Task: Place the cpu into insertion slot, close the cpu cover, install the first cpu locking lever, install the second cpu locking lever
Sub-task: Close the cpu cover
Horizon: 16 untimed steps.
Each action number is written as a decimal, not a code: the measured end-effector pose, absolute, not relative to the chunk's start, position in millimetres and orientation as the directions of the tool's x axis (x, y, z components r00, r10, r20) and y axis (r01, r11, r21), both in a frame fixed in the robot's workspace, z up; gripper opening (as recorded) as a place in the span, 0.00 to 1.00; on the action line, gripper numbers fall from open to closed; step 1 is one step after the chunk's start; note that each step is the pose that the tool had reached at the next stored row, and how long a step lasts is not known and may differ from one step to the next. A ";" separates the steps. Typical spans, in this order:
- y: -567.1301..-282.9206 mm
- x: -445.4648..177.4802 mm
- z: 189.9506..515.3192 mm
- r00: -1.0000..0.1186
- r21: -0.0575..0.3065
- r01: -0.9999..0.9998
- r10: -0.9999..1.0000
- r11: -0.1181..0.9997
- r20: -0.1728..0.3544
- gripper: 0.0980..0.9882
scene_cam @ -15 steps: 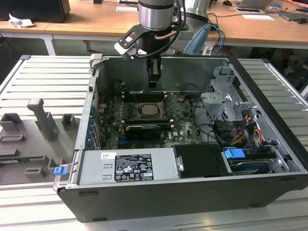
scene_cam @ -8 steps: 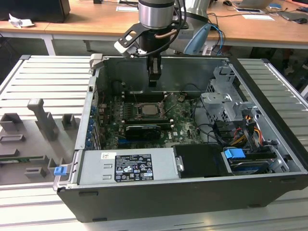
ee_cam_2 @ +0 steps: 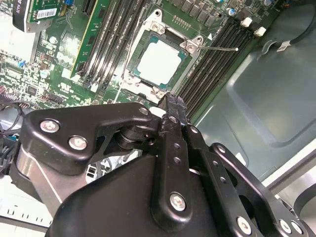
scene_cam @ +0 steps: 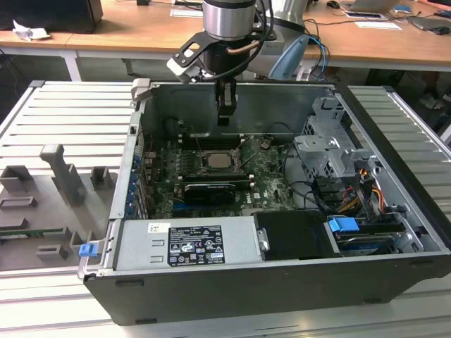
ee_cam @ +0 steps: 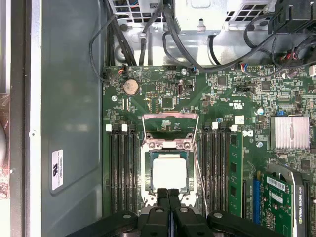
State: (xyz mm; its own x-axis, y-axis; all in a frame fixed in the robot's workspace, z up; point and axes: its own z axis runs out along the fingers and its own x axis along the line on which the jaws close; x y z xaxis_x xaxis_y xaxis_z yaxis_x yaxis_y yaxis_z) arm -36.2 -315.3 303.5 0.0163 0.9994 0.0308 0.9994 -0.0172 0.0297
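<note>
The cpu (ee_cam: 169, 174) (ee_cam_2: 159, 61) lies flat in its socket on the green motherboard, its pale metal top showing; in the exterior view the socket (scene_cam: 215, 160) sits mid-board. The cpu cover (ee_cam: 170, 118) stands tilted up and open at the socket edge away from my fingers. A thin wire locking lever (ee_cam: 198, 170) (ee_cam_2: 219, 48) sticks out beside the socket, unlatched. My gripper (ee_cam: 168, 193) (ee_cam_2: 170, 101) (scene_cam: 224, 116) hangs above the socket's near edge, fingers pressed together and holding nothing.
Black memory slots (ee_cam: 123, 168) flank the socket on both sides. A graphics card (scene_cam: 209, 190) lies just in front of the socket, a power supply (scene_cam: 187, 243) nearer still. Cables (ee_cam: 148, 29) and a drive cage (scene_cam: 331, 162) crowd the exterior view's right.
</note>
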 end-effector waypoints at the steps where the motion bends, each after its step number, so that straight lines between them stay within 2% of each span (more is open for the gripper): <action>1: -315.3 -36.2 304.8 0.016 0.030 0.999 0.999 -0.017 0.031 0.01; 16: -316.0 -5.9 303.1 -0.004 0.024 1.000 1.000 0.003 0.030 0.01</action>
